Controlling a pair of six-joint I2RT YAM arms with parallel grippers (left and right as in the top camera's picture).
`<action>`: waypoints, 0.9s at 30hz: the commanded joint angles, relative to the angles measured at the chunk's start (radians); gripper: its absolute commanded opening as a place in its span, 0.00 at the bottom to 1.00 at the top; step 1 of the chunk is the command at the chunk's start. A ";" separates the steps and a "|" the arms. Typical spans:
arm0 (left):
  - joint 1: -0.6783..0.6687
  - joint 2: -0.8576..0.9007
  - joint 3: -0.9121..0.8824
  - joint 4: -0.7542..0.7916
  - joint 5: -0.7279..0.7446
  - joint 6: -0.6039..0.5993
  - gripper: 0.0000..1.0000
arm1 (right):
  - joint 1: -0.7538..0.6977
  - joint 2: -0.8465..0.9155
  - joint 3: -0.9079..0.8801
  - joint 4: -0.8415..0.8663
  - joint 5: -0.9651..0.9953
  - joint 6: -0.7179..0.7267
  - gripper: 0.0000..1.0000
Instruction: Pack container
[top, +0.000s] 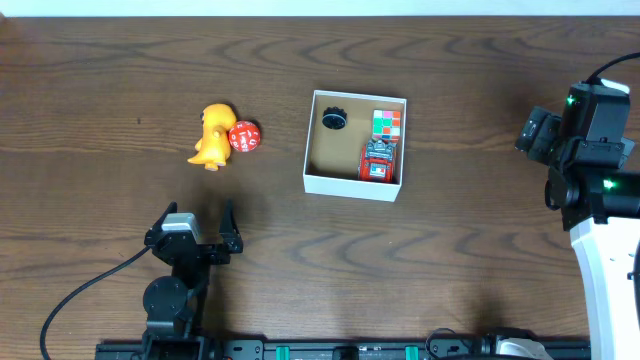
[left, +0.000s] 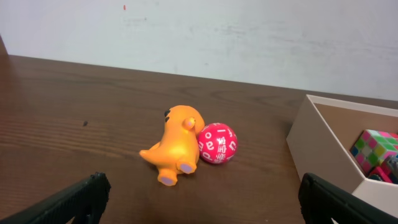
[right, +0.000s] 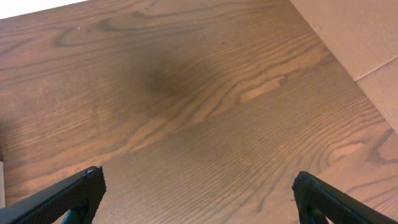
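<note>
The white square container with a brown floor sits at the table's middle; it holds a black round piece, a colourful cube and a red toy car. An orange dinosaur toy and a red ball with white marks touch each other left of it. In the left wrist view the dinosaur, the ball and the container's corner lie ahead. My left gripper is open and empty, near the front edge, below the dinosaur. My right gripper is open and empty over bare wood at the far right.
The right arm's white forearm is at the right edge. A cable runs from the left arm's wrist. A pale wall stands behind the table's far edge. Brown cardboard lies beyond the table's edge in the right wrist view.
</note>
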 joint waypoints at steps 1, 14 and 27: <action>0.004 0.000 -0.018 -0.036 -0.008 -0.009 0.98 | -0.006 0.002 0.002 -0.004 -0.001 0.019 0.99; 0.004 0.190 0.288 -0.266 0.002 -0.019 0.98 | -0.006 0.002 0.002 -0.004 -0.001 0.019 0.99; 0.004 1.202 1.107 -0.704 -0.069 0.034 0.98 | -0.006 0.002 0.002 -0.004 -0.001 0.019 0.99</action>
